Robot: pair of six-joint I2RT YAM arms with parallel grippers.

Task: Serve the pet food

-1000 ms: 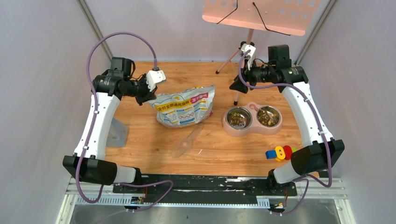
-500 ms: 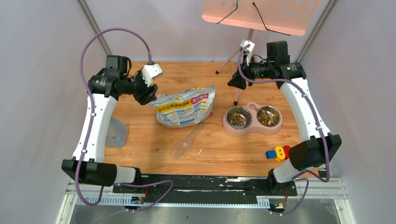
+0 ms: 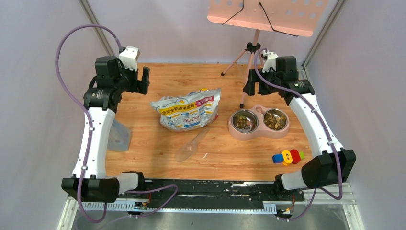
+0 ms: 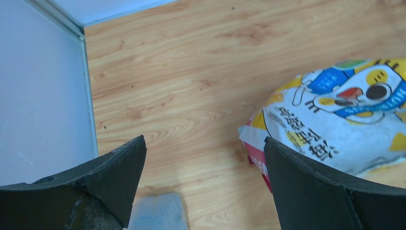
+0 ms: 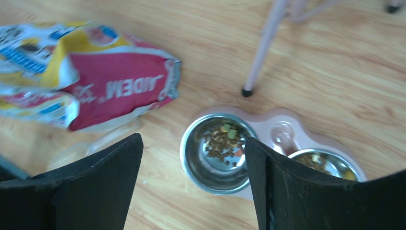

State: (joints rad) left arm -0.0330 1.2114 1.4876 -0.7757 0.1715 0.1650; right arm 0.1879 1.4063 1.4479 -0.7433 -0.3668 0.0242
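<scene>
Our left arm has pulled up and back in the last second. Our left claw [image 3: 144, 79] has left the corner of the bag [image 3: 188, 111] and now hangs at 10 o'clock of it. Our right claw [image 3: 249, 82] has turned and hangs tilted at 11 o'clock of the feeder [image 3: 258, 130]. Each claw is spread wide, with nothing between its fingers. Past our left fingers we see bare table [image 3: 143, 139] and the bag's edge by the right finger. Past our right fingers we see the feeder's left bowl. The kibble [image 3: 242, 121] lies in both steel bowls of the pink feeder, at 3 o'clock of the bag. A clear scoop [image 3: 190, 146] lies just beside the bag at 6 o'clock. One foot of the stand [image 3: 256, 36] rests at 12 o'clock of the feeder. A toy [image 3: 287, 156] sits at 5 o'clock of it.
</scene>
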